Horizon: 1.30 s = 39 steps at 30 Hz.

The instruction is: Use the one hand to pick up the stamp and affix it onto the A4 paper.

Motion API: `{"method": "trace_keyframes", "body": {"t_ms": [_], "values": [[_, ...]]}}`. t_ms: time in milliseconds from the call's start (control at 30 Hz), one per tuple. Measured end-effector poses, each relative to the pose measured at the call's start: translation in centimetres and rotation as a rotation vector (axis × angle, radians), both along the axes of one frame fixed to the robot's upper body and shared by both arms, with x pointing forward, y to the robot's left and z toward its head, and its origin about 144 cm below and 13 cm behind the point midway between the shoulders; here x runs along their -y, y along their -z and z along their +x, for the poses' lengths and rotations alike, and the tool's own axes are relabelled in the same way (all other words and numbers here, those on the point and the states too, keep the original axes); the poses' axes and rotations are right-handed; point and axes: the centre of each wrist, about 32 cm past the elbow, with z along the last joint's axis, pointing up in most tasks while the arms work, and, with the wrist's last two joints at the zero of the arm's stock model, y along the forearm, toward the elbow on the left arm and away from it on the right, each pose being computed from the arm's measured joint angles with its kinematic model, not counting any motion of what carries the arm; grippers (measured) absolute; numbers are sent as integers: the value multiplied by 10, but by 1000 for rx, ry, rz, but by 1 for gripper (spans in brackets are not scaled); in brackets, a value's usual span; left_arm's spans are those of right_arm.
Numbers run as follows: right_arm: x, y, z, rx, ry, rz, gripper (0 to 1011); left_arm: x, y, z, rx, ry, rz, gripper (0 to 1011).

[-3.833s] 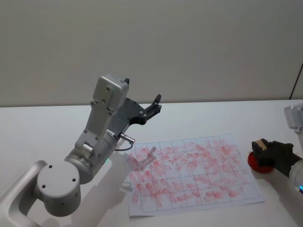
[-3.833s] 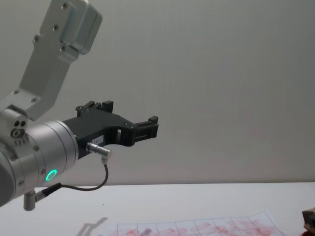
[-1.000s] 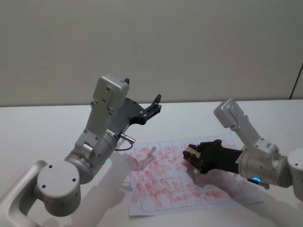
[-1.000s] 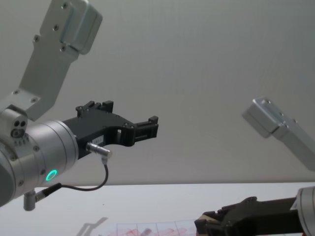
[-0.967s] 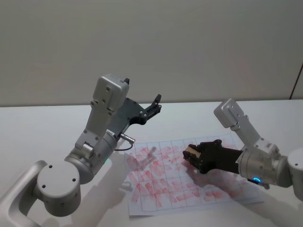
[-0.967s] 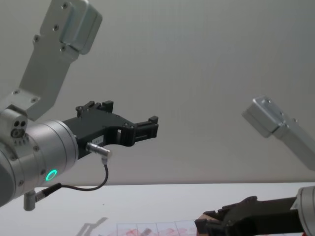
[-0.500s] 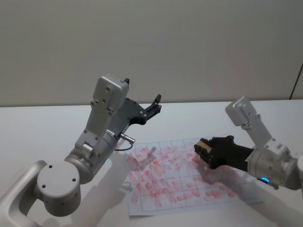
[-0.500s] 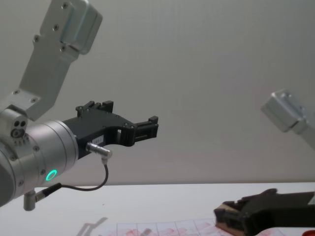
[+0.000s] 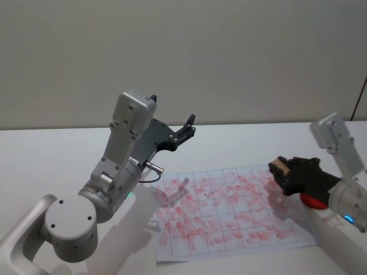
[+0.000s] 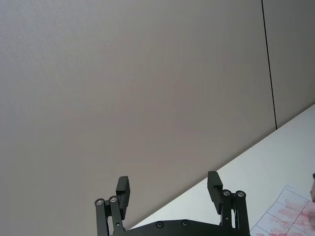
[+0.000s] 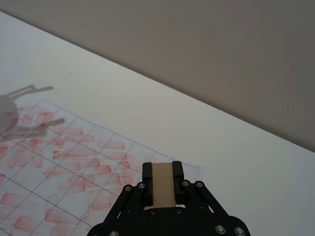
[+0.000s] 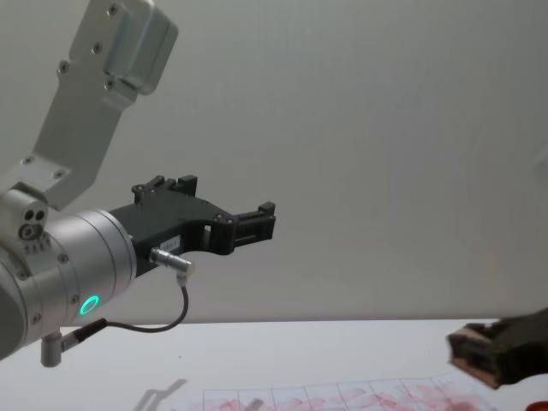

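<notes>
Tan stamp (image 11: 163,184), red-smudged gridded A4 paper (image 9: 229,206)

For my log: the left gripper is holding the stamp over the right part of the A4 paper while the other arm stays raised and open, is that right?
Not quite: the right gripper holds the stamp, as the right wrist view shows. It is over the right part of the A4 paper; the left gripper is the raised, open one.

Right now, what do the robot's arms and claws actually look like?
Both arms are silver-grey metal with rounded joints and boxy links. The left gripper and right gripper are black, each with two fingers. A thin black cable loops under the left wrist, beside a glowing green ring light.
</notes>
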Motion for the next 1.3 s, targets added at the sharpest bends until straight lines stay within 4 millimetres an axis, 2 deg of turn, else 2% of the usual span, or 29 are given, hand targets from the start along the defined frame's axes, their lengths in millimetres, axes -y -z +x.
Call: {"method": "trace_keyframes", "body": {"t_ms": [267,600,900,1300], "values": [[17,-2,-18,21,125,2,218,0,0,0,0,0,0,1001],[29,-1,-32,0,204,17,218,0,0,0,0,0,0,1001],[33,2,-33,-28,219,23,218,0,0,0,0,0,0,1001],[36,4,-25,-59,214,14,218,0,0,0,0,0,0,1001]]}}
